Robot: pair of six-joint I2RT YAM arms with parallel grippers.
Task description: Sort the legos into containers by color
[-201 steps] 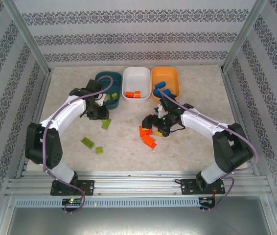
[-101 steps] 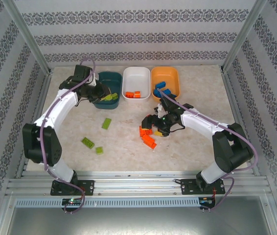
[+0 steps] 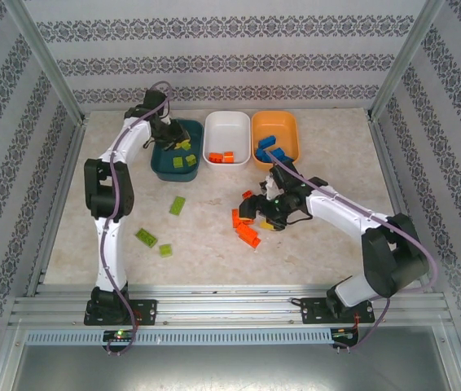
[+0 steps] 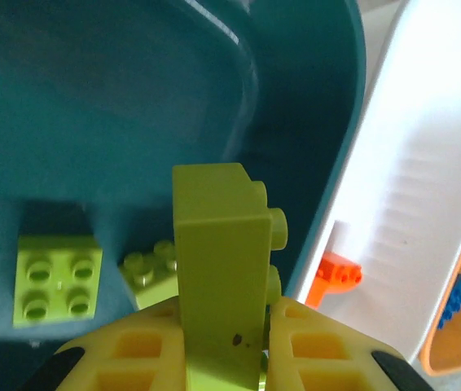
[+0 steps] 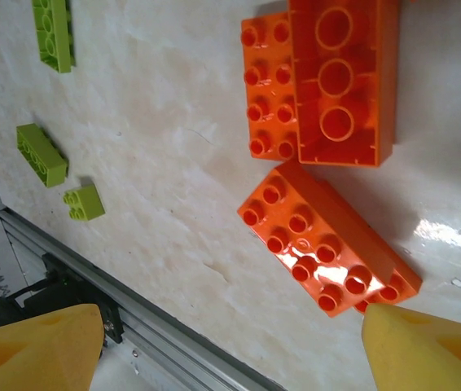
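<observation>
The left pincer gripped a lime brick by the 3 o'clock rim of the teal bin. The right pincer gaped above orange bricks.

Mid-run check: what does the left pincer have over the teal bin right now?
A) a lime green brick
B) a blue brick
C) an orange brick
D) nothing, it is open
A: the left wrist view shows the left pincer shut on a lime green brick, held above the dark teal bin.
</observation>
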